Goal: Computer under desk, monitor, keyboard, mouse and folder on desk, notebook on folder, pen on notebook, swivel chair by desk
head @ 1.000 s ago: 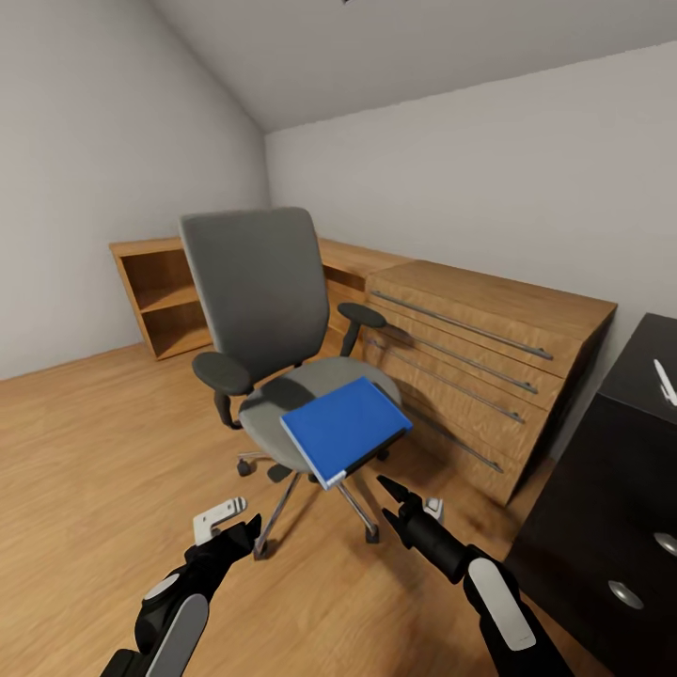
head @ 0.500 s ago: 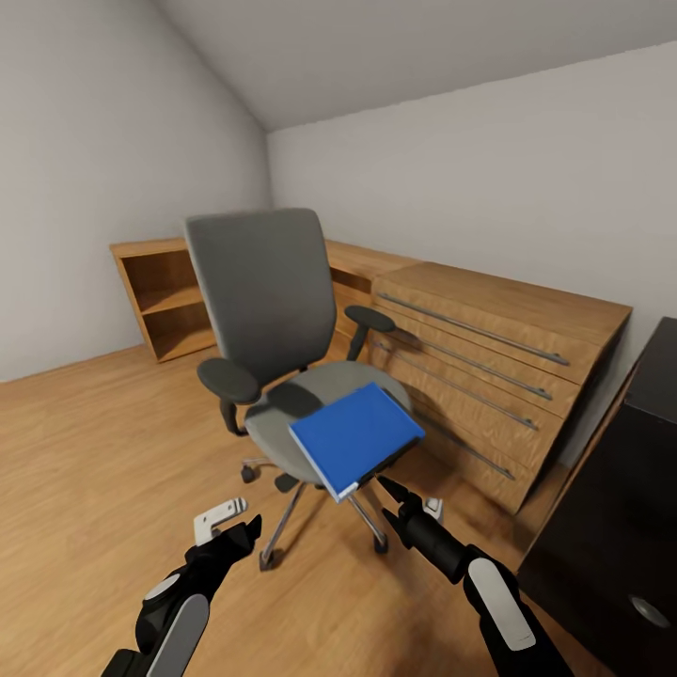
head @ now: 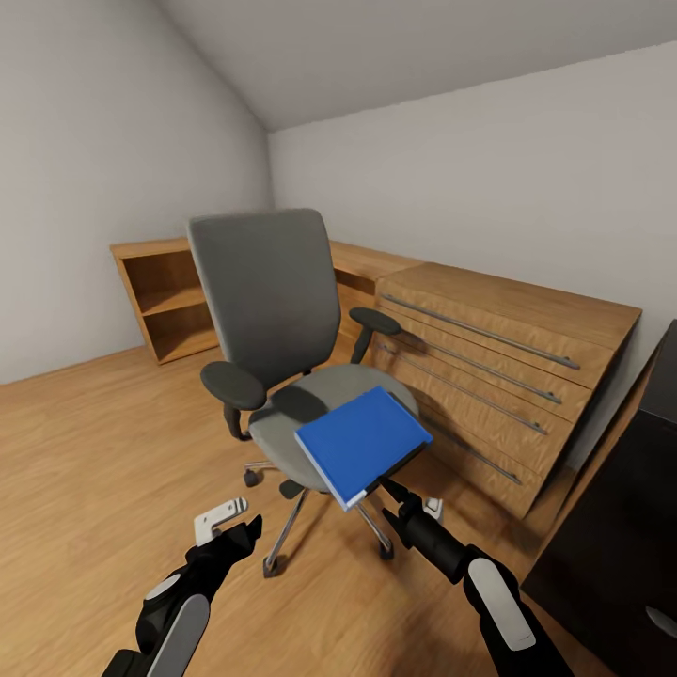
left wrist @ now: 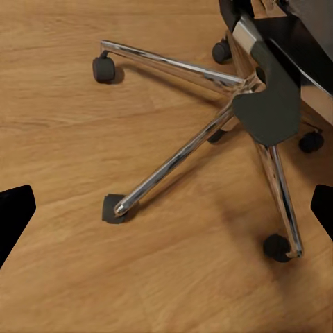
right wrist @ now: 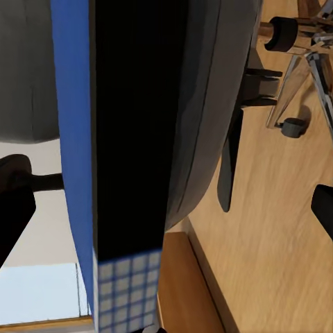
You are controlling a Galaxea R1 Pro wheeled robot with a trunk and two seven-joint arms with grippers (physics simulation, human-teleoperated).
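The grey swivel chair stands in the middle of the room, with the blue folder lying on its seat and jutting over the front edge. My right gripper is open, low and just in front of the folder's near corner. In the right wrist view the folder's blue cover and dark edge run close up between the open fingertips of my right gripper. My left gripper is open above the floor, facing the chair's chrome base.
A wooden chest of drawers lines the wall right of the chair. A low wooden bookshelf stands in the far corner. A black cabinet is at the right edge. Wooden floor spreads to the left.
The whole view has shifted, so the black cabinet slides off to the right and the chair with the folder looks slightly nearer. Both grippers keep their pose.
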